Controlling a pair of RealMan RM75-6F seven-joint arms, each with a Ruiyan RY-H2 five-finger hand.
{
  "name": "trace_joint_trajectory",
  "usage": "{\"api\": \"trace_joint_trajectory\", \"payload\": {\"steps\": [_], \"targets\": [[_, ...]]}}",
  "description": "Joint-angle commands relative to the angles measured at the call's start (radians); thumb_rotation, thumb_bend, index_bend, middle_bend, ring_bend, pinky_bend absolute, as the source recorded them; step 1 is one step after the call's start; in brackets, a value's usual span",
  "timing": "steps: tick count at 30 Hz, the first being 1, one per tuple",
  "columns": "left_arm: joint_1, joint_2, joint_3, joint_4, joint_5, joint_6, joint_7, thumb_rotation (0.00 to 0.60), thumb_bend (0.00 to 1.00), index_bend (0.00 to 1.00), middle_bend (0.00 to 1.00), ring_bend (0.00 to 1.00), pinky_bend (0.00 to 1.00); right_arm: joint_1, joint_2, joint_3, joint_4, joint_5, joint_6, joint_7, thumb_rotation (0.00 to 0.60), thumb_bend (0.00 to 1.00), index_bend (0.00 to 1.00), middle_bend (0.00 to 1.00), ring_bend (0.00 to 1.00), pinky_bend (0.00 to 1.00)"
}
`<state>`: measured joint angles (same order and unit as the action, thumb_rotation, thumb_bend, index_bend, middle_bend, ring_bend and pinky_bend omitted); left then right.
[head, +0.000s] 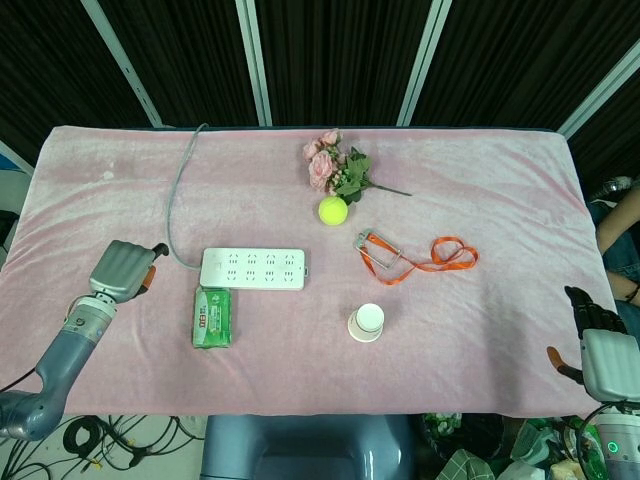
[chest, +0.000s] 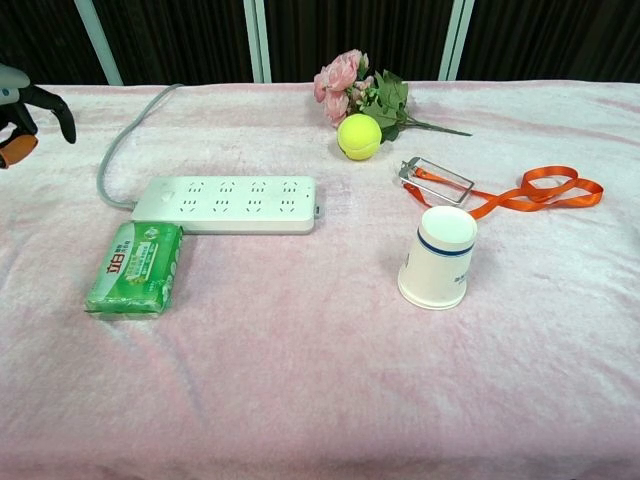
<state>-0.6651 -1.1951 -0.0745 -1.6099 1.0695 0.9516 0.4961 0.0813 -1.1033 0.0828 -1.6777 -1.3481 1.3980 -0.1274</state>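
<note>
The left hand (head: 122, 270) hovers left of the power strip (head: 254, 268), holding nothing; its fingers seem loosely curled. The right hand (head: 598, 345) sits at the table's (head: 480, 200) edge; grip unclear.

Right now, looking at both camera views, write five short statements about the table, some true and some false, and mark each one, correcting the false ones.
1. The green packet lies just in front of the white power strip. True.
2. The paper cup lies on its side. False: it stands upright, mouth up.
3. The left robot hand holds the green packet. False: it holds nothing and is off to the left, apart from the packet.
4. The tennis ball sits beside the pink flowers. True.
5. The orange lanyard is looped around the paper cup. False: it lies behind the cup, apart from it, clipped to a badge holder.
</note>
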Motion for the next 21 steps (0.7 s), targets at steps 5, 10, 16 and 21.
{"api": "trace_joint_trajectory", "payload": {"steps": [5, 10, 16, 21], "targets": [[-0.019, -0.02, 0.003, 0.017, -0.005, -0.046, -0.028, 0.6, 0.64, 0.27, 0.75, 0.79, 0.72, 0.001, 0.002, 0.001, 0.002, 0.005, -0.005, 0.001, 0.6, 0.17, 0.04, 0.09, 0.19, 0.2], [-0.037, -0.037, 0.005, 0.027, -0.025, -0.095, -0.046, 0.6, 0.64, 0.24, 0.75, 0.79, 0.72, 0.002, 0.003, 0.001, 0.003, 0.007, -0.009, 0.0, 0.6, 0.17, 0.04, 0.09, 0.19, 0.2], [-0.069, -0.074, 0.004, 0.062, -0.039, -0.143, -0.053, 0.6, 0.63, 0.24, 0.75, 0.79, 0.72, 0.003, 0.006, -0.001, 0.0, 0.01, -0.012, -0.001, 0.6, 0.17, 0.04, 0.09, 0.19, 0.2], [-0.087, -0.101, 0.003, 0.071, -0.044, -0.154, -0.048, 0.6, 0.63, 0.25, 0.75, 0.79, 0.72, 0.002, 0.008, -0.001, -0.001, 0.011, -0.013, -0.001, 0.6, 0.17, 0.04, 0.09, 0.19, 0.2]]}}
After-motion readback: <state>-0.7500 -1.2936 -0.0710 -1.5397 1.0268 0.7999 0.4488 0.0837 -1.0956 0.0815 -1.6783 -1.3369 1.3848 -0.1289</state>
